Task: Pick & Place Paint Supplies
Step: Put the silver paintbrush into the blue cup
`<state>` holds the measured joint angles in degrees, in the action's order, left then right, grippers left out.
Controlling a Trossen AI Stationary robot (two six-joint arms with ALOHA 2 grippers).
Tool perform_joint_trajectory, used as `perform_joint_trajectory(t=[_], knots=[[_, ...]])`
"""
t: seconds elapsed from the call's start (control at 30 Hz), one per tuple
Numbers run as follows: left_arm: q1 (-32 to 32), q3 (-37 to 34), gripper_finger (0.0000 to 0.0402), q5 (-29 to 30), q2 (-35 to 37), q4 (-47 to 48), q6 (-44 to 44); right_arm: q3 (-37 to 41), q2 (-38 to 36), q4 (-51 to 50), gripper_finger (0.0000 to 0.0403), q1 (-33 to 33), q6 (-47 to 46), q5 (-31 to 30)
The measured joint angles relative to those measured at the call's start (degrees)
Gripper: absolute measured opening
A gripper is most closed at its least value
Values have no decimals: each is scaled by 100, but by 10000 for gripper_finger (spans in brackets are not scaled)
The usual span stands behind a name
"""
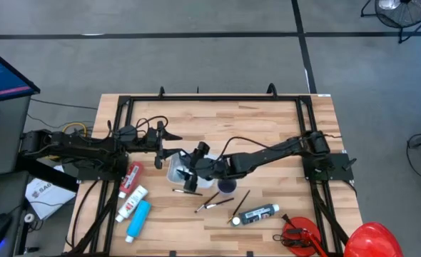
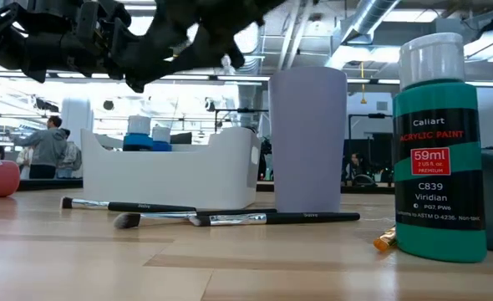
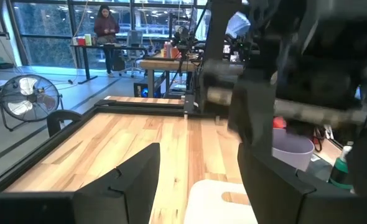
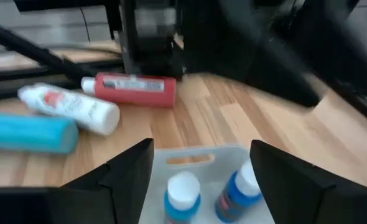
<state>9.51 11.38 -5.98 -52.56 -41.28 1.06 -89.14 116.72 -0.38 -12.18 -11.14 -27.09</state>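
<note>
Both pincers hang released over the white bin (image 1: 176, 171) mid-worktop: right pincer (image 4: 199, 163) above the bottles inside, left pincer (image 3: 199, 171) alongside. Crowded; arms could clash, tipping the bin.

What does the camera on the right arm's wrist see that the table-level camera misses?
Only the right wrist view: the white tube and light blue tube lying side by side, plus the right gripper, open. Only the low view: the green paint bottle, lavender cup and brushes. Both: the white bin with blue bottles.
</note>
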Motion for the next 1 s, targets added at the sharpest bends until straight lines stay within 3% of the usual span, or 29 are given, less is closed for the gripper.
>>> perform_joint_trajectory(t=[0.4, 0.63, 0.77, 0.83, 1.0], knots=[[-1, 0, 208, 11, 0, 30, -46, -4, -1474, -2205, 260, -317, -4, 20], [-1, 0, 208, 13, 0, 31, -63, -7, -2302, -3626, 260, -539, -1793, 12], [-1, 0, 208, 15, 0, 31, -74, -4, -2574, -4457, 260, -678, -2006, -12], [-1, 0, 208, 15, 0, 31, -74, -5, -2642, -4599, 260, -708, -2129, -20], [0, 0, 208, 15, 0, 29, -78, 375, -2672, -3806, 260, -837, -910, -11]])
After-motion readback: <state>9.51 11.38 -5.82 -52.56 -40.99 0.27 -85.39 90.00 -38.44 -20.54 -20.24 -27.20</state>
